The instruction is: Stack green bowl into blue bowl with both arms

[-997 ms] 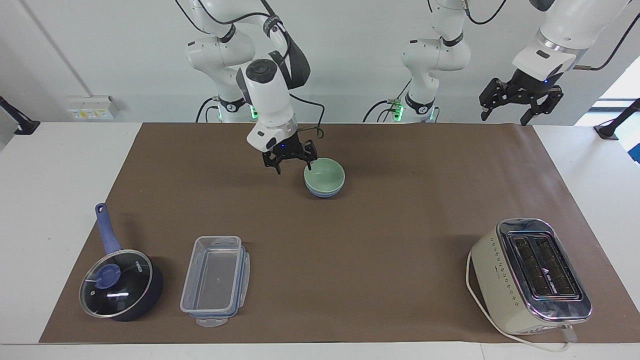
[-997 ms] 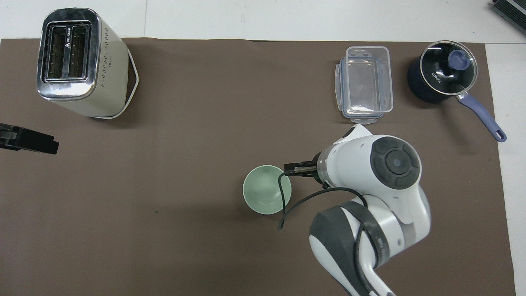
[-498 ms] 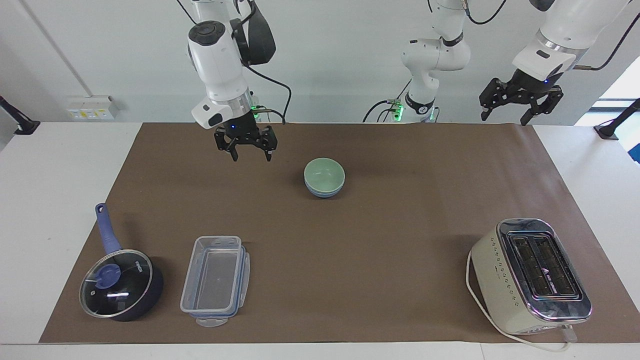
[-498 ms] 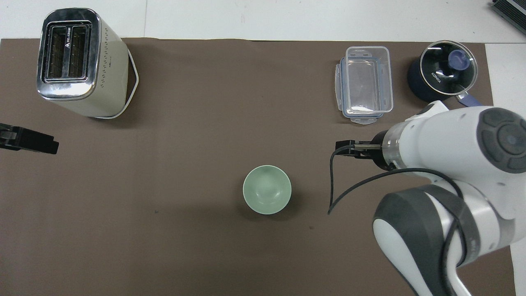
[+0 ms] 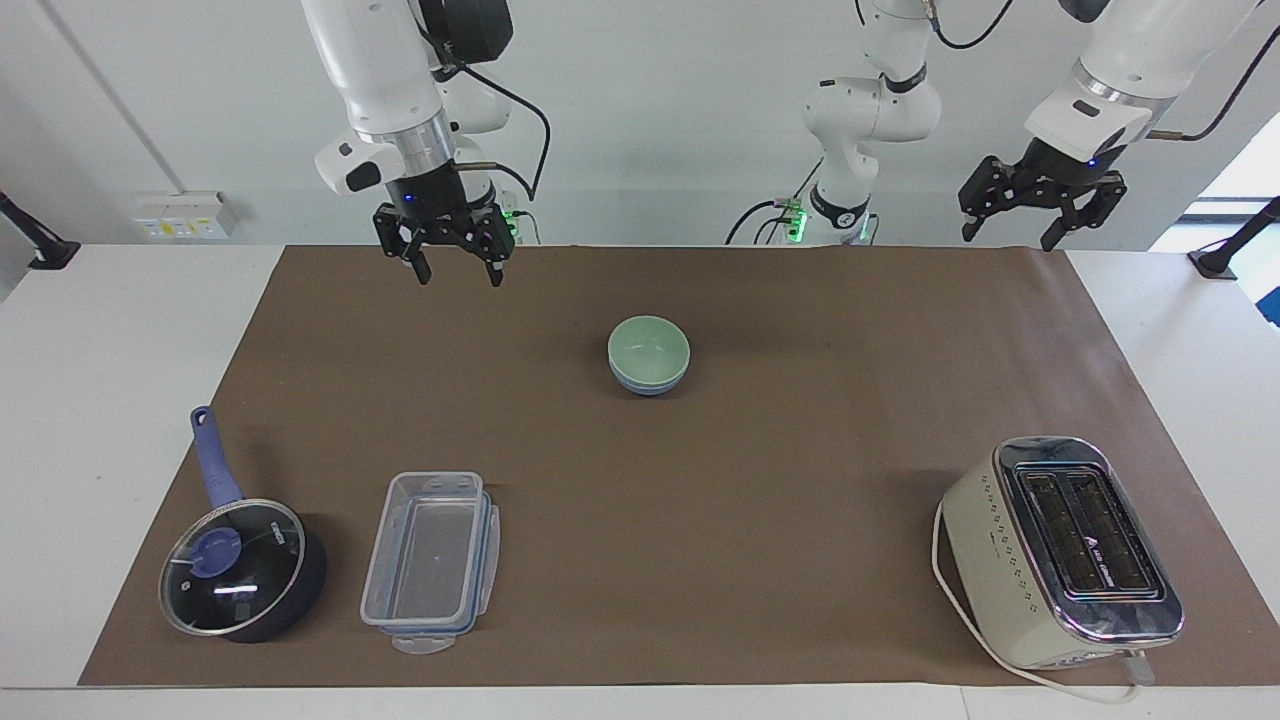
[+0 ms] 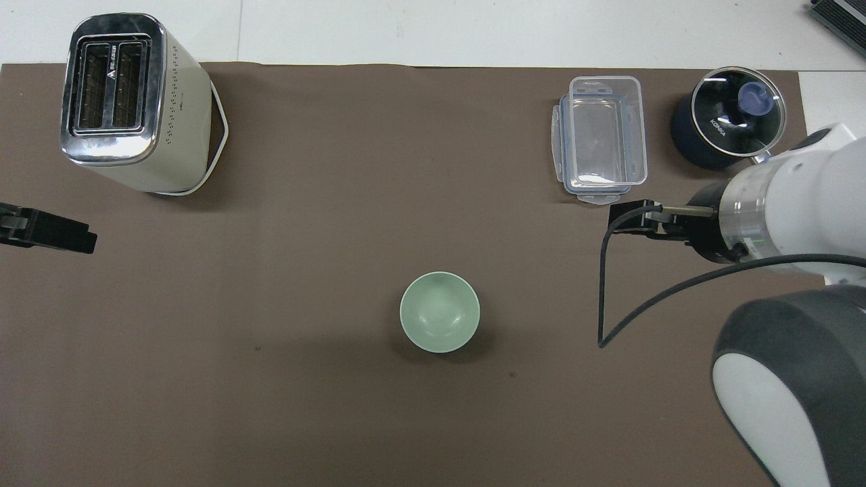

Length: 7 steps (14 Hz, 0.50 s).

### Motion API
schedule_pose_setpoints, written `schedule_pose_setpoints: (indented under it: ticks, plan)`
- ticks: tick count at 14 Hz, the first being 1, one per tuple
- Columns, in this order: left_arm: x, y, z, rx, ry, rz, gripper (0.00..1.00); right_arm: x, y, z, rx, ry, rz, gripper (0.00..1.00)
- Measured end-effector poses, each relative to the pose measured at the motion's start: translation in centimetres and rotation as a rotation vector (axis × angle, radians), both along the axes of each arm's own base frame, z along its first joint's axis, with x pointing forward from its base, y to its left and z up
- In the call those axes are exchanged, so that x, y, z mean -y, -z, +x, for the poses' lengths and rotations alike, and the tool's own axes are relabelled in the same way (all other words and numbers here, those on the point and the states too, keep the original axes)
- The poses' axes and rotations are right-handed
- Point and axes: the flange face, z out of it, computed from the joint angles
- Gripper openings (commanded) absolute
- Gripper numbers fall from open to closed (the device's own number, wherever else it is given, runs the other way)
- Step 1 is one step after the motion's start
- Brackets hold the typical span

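Observation:
The pale green bowl (image 5: 648,345) (image 6: 440,312) sits nested inside the blue bowl (image 5: 648,385) in the middle of the brown mat. Only the blue bowl's lower rim shows in the facing view, and from overhead the green bowl hides it. My right gripper (image 5: 457,274) (image 6: 628,218) hangs open and empty, high over the mat, well apart from the bowls toward the right arm's end. My left gripper (image 5: 1020,235) (image 6: 47,231) waits open and empty, raised over the mat toward the left arm's end.
A cream toaster (image 5: 1060,550) (image 6: 132,101) stands farther from the robots at the left arm's end. A clear plastic container (image 5: 430,560) (image 6: 602,135) and a dark blue lidded saucepan (image 5: 240,570) (image 6: 727,125) lie farther from the robots at the right arm's end.
My right gripper has lifted from beside the stacked bowls and swung up toward the right arm's end. The bowls and the left arm have not moved.

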Motion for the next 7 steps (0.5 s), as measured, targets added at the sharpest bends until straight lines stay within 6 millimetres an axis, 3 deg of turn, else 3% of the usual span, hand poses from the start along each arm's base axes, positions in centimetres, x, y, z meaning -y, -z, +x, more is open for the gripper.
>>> schedule_pose_setpoints:
  ticks: [4,7]
  plan:
    - [0.0,0.0,0.0,0.000,0.000,0.000,1.00,3.2,-4.2,-0.3,0.005,0.050,-0.003,1.00]
    - [0.0,0.0,0.0,0.000,0.000,0.000,1.00,6.8,-6.0,-0.7,-0.016,0.109,-0.003,1.00]
